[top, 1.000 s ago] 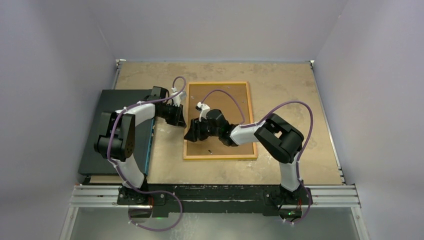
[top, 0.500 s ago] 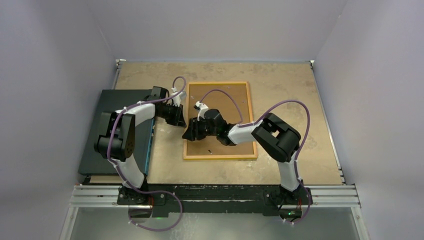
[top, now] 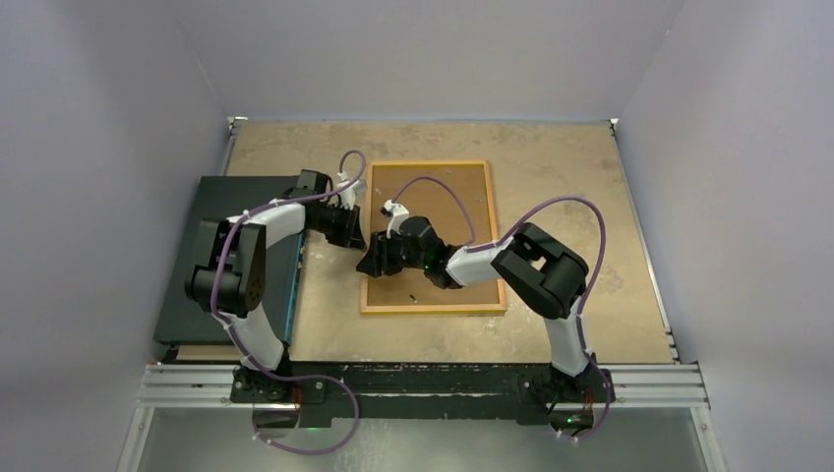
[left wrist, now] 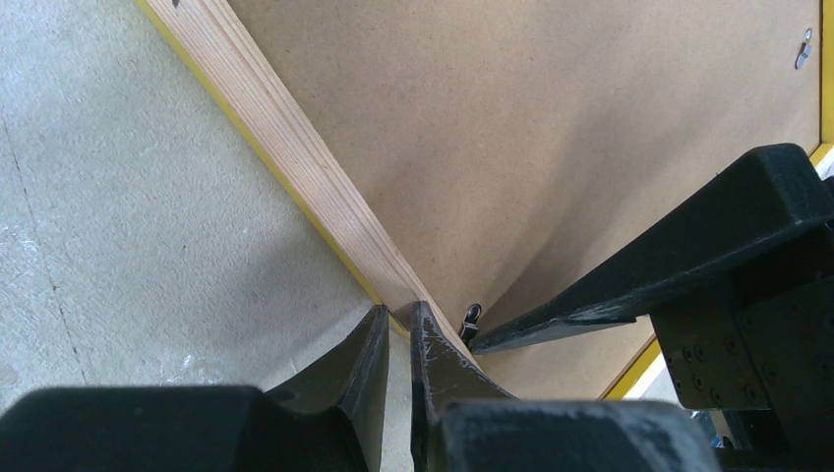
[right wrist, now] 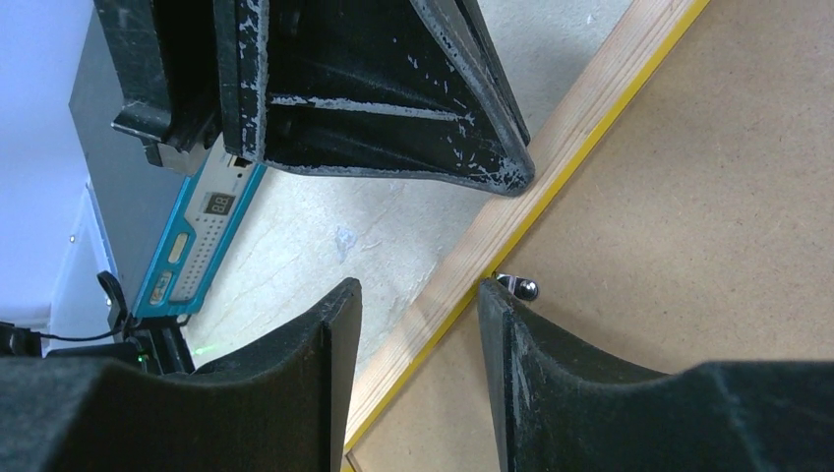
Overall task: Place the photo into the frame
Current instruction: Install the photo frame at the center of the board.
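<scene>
The yellow-orange frame (top: 430,309) lies face down mid-table with the brown backing board (top: 462,197) in it. The photo is out of view. My left gripper (top: 356,239) is shut, its tips (left wrist: 398,315) down at the frame's left rail (left wrist: 295,162), the rail's edge between them. My right gripper (top: 372,264) is open and straddles that same rail (right wrist: 551,157); its midpoint (right wrist: 418,290) is over the rail. Its inner fingertip touches a small metal turn tab (right wrist: 516,286) on the backing board (right wrist: 708,197). The tab also shows in the left wrist view (left wrist: 472,315).
A flat black panel (top: 216,246) lies at the table's left edge with a teal-edged device (top: 292,285) along its right side, also in the right wrist view (right wrist: 211,216). Both grippers are close together at the frame's left rail. Walls enclose the table on three sides.
The right arm has shifted slightly left, bringing its gripper closer over the frame's left rail. The left arm and the frame have not moved.
</scene>
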Controlling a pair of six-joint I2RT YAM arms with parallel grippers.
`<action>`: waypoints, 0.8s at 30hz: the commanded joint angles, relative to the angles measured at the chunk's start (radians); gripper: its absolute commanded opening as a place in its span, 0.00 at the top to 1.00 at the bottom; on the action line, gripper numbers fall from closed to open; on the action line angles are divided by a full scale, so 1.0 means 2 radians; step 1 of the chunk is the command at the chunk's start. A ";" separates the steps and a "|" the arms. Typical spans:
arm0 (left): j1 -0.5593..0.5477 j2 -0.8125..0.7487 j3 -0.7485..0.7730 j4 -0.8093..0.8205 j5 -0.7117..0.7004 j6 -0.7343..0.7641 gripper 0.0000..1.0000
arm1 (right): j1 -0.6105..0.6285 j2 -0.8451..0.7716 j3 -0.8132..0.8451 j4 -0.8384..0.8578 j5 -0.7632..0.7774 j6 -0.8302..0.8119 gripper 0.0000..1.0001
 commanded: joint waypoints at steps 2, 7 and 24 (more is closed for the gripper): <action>-0.002 0.010 -0.004 -0.003 -0.029 0.017 1.00 | -0.001 0.022 -0.003 -0.006 0.034 -0.004 0.50; -0.003 0.012 -0.004 -0.005 -0.030 0.018 1.00 | -0.001 0.021 -0.002 -0.003 0.032 -0.005 0.50; 0.008 -0.025 0.086 -0.101 -0.027 0.075 0.81 | -0.065 -0.178 -0.072 -0.020 -0.003 0.020 0.26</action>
